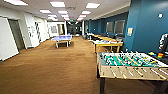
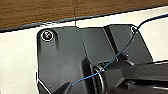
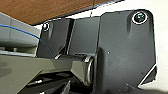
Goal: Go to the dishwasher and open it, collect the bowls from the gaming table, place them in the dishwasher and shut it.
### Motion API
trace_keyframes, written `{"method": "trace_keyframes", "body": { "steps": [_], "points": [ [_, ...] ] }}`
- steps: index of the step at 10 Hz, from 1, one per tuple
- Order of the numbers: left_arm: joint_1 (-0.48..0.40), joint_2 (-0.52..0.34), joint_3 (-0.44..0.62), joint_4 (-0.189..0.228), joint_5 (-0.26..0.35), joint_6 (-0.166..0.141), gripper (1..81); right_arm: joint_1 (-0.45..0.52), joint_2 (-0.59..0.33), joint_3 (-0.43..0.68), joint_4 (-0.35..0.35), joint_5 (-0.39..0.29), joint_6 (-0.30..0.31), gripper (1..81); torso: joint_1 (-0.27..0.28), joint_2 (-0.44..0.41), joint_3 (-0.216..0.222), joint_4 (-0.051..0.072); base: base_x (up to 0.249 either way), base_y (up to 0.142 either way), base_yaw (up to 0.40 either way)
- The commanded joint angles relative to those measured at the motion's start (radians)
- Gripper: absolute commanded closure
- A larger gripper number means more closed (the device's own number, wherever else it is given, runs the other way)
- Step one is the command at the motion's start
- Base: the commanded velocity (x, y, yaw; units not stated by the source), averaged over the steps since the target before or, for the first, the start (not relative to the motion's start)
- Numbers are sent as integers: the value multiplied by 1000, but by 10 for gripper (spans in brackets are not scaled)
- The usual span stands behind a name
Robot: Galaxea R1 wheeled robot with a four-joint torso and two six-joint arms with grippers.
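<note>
In the head view, small bright things [image 1: 160, 55] in green, orange and red sit at the far right, just past the football table. They may be the bowls, but they are too blurred to tell. What they rest on is cut off by the picture's edge. The dishwasher is out of view. Both wrist views look along the robot's own dark plate over white bodywork, with brown carpet [image 2: 37, 10] beyond.
A football table [image 1: 130, 63] with a green field stands close at the right front. Behind it is a yellow-topped table [image 1: 107, 43] against the blue wall. A blue table-tennis table [image 1: 61, 38] stands mid-room. Brown carpet [image 1: 50, 67] spreads ahead and to the left.
</note>
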Motion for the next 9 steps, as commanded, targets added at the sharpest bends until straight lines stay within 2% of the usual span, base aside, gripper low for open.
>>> {"method": "trace_keyframes", "body": {
  "steps": [1,6,9],
  "points": [
    [-49,-8,2,-15,41,0,10,51,2,4,-10,-49,-3,10,0,0,0,0,0,0,0],
    [-49,-9,2,-17,41,0,10,51,5,0,-12,-49,-3,10,0,0,0,0,0,0,0],
    [-49,-9,2,-17,40,0,10,51,10,-8,-12,-49,-3,10,-1,-1,0,0,81,0,0]
  ]
}}
